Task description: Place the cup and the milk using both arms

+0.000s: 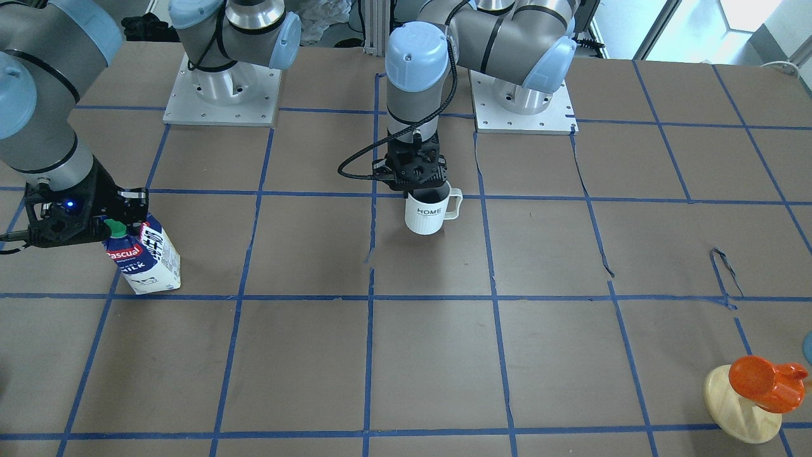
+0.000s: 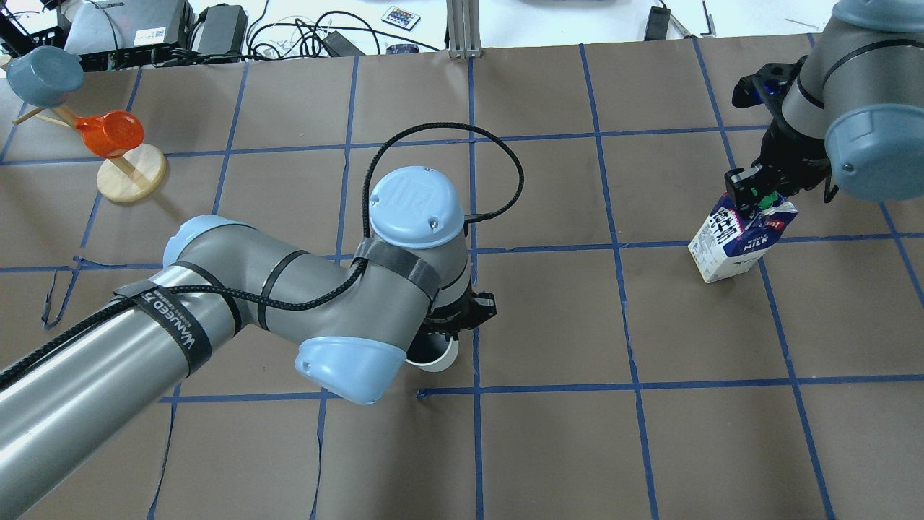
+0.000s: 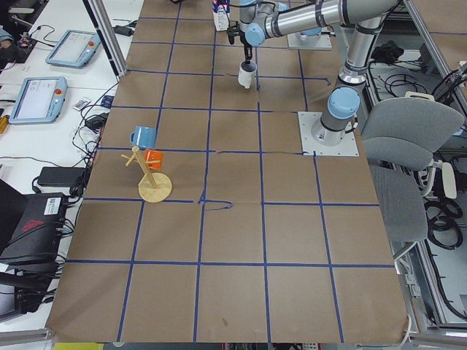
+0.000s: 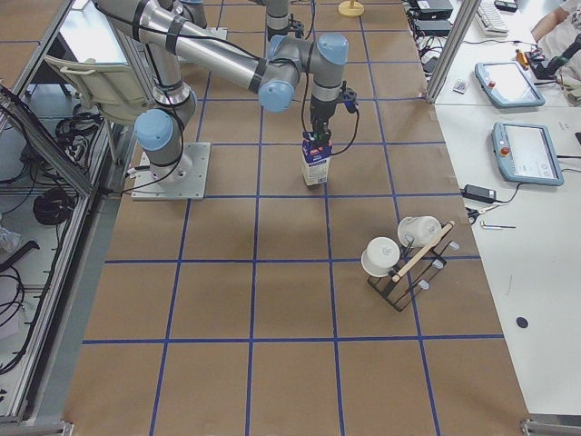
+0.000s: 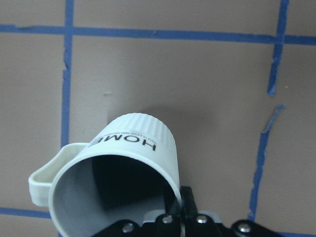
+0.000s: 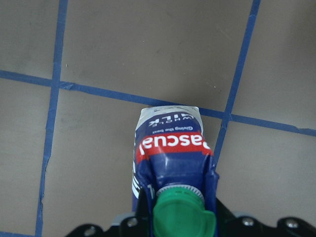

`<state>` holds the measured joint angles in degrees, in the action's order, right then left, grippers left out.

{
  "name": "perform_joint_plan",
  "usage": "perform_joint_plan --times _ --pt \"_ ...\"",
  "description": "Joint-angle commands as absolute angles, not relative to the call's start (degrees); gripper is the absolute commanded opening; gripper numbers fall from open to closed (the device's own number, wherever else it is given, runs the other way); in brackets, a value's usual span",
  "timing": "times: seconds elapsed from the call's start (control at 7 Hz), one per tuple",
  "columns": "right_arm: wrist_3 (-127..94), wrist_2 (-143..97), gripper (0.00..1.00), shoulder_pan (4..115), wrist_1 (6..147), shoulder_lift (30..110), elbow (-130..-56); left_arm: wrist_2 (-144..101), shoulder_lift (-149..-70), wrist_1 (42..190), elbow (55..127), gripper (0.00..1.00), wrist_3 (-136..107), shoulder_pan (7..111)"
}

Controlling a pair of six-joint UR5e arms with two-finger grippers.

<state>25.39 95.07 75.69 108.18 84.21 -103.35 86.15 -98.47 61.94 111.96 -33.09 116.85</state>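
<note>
The white ribbed cup (image 1: pixel 430 213) marked "HOME" hangs under my left gripper (image 1: pixel 424 189) near the table's middle. The gripper is shut on the cup's rim, one finger inside and one outside, as the left wrist view (image 5: pixel 126 163) shows. The arm hides most of the cup in the overhead view (image 2: pixel 433 356). The cup is held clear of the table. The blue and white milk (image 1: pixel 147 255) leans tilted at the table's right side (image 2: pixel 740 242). My right gripper (image 1: pixel 117 222) is shut on its gable top beside the green cap (image 6: pixel 178 210).
A wooden mug tree (image 2: pixel 131 173) with an orange cup (image 2: pixel 110 133) and a blue cup (image 2: pixel 45 74) stands at the far left. A rack with white cups (image 4: pixel 404 259) stands beyond the milk. The arm bases (image 1: pixel 222 95) sit at the robot's edge.
</note>
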Motion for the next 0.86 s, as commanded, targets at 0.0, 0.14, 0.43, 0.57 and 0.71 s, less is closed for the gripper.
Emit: perform_joint_plan --times 0.0,0.14,0.43,0.57,0.71 --pt "22.60 93.09 0.32 75.76 106.18 84.11 -100.56 83.67 -101.41 66.58 107.08 0.00 -33.05 118.38" --pt "22.50 92.99 0.32 75.76 105.21 83.94 -100.11 83.76 -103.08 67.14 105.66 0.00 -33.31 119.78" --pt "20.76 92.99 0.32 76.02 104.68 84.11 -100.11 83.76 -106.07 66.01 105.12 0.00 -33.22 120.76" --pt "18.92 92.81 0.32 76.11 103.89 84.20 -100.11 83.85 -106.43 66.01 105.12 0.00 -33.22 121.11" --pt "18.81 92.38 0.32 76.03 103.89 84.11 -100.11 84.11 -106.61 66.09 105.20 0.58 -34.01 121.11"
